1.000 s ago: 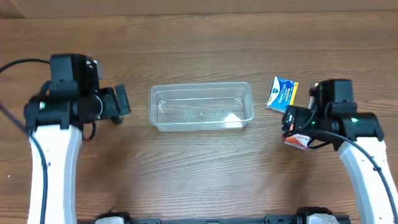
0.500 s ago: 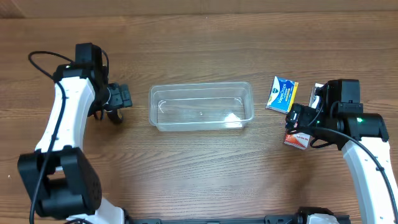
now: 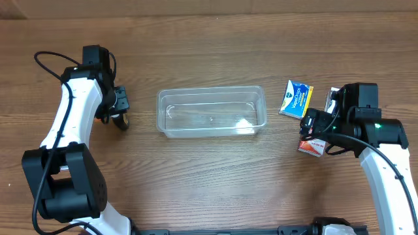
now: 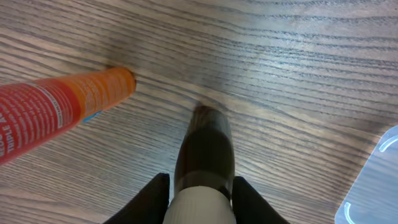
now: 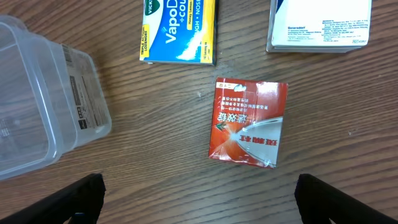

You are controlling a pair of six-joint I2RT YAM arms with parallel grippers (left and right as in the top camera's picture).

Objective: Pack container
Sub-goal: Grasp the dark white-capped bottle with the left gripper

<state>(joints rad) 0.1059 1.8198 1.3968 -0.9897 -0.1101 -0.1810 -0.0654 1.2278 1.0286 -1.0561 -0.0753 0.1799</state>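
Container (image 3: pixel 211 112): centre of the desk (image 3: pixel 209 170), empty.
Left claw (image 4: pixel 202 186): closed around a dark-tipped tube (image 4: pixel 204 149); the hold looks shallow and could slip, knocking the orange tube (image 4: pixel 56 112).
Right claw (image 5: pixel 199 186): spread wide, empty, above the red packet (image 5: pixel 247 122); it could skid the packet.

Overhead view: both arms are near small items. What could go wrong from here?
The red packet lies flat, so the wide-open right end effector may slide over it. The blue-and-yellow box and white box nearby could get nudged. The left end effector grips a dark object by one end; it might slip.
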